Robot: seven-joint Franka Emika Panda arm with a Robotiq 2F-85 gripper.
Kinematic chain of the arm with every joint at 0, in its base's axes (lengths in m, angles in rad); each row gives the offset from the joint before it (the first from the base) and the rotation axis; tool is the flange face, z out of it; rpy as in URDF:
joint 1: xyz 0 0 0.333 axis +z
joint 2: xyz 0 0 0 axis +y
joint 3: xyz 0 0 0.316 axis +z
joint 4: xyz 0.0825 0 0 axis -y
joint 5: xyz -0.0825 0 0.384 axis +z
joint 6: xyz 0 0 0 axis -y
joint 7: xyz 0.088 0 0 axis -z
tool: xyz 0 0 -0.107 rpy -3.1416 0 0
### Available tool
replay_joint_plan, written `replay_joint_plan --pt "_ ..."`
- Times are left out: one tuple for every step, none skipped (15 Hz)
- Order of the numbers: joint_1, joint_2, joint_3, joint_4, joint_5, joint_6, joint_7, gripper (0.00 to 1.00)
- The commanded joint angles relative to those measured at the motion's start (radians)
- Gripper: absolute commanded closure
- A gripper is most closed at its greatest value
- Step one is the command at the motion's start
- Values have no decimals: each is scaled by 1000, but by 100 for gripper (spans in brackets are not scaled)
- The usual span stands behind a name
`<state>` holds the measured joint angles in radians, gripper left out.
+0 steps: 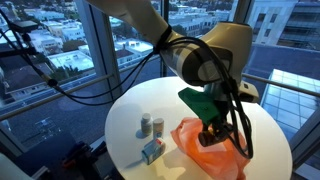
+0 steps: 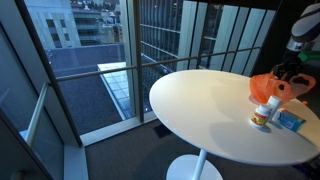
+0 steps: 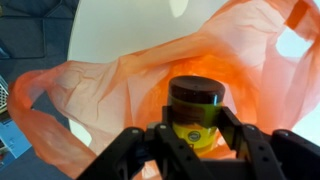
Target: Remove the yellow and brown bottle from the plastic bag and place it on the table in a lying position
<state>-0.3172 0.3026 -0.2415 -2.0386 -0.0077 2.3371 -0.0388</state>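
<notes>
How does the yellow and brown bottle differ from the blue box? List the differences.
Place: the yellow and brown bottle sits inside the orange bag, between the fingers of the pincer; the blue box lies on the white table, outside the bag. Shape: the bottle is round with a dark cap; the box is flat-sided. Colour: the bottle's label is yellow; the box is blue. Shared: both are small containers.
</notes>
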Motion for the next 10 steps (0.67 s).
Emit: replay_joint_plan --pt "9 -63 -10 -57 -44 -74 -57 75" --pt "10 -72 -12 -65 -59 -107 -70 75" --pt "12 -81 -14 -76 -75 -122 -75 75" --pt "12 -90 -16 -85 -90 -142 -83 75" --pt "13 -102 -18 -94 -106 -157 -86 75" --pt "14 -112 -19 -103 -121 -169 -90 75" --pt "14 -123 -20 -114 -135 -178 -96 75" --pt "14 -138 -22 -130 -151 -181 -100 75" --pt "13 -153 -23 -149 -165 -181 -106 75" --pt "13 -168 -25 -166 -177 -181 -112 75"
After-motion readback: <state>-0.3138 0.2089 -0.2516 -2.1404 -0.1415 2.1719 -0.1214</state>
